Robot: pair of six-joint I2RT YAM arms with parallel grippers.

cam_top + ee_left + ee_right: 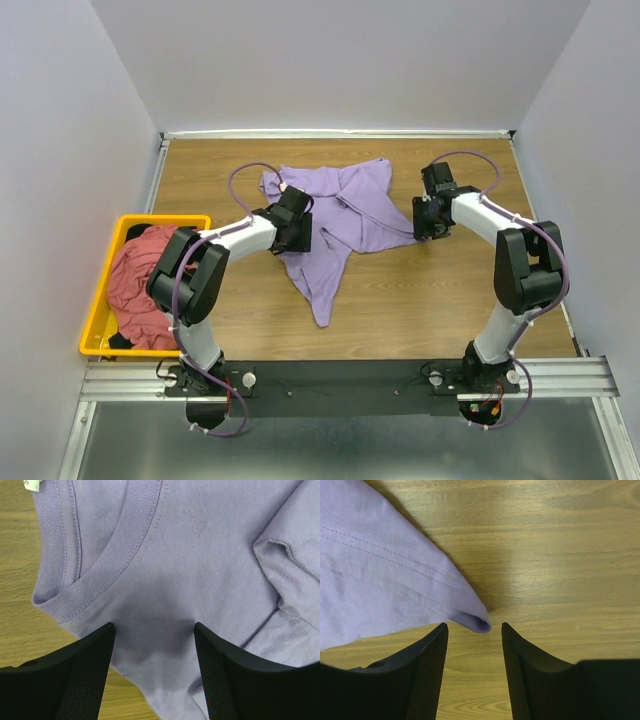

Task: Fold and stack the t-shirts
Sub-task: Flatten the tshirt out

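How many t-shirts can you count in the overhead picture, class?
2 for sure: a lavender t-shirt spread on the table, a red-pink t-shirt bundled in the yellow bin. Dark cloth beneath it may be a third.

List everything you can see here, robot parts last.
lavender t-shirt: one, pale purple, spread crumpled mid-table
red-pink t-shirt: one, dusty red, heaped in the bin
dark cloth: two patches, black, at the bin's near and far ends
bin: one, yellow, at the table's left edge
table: one, wood-brown, under everything
arms: two, white and black, left arm and right arm reaching to the lavender t-shirt's sides
left end effector: one, black, open over the shirt below the collar
right end effector: one, black, open around a hem corner
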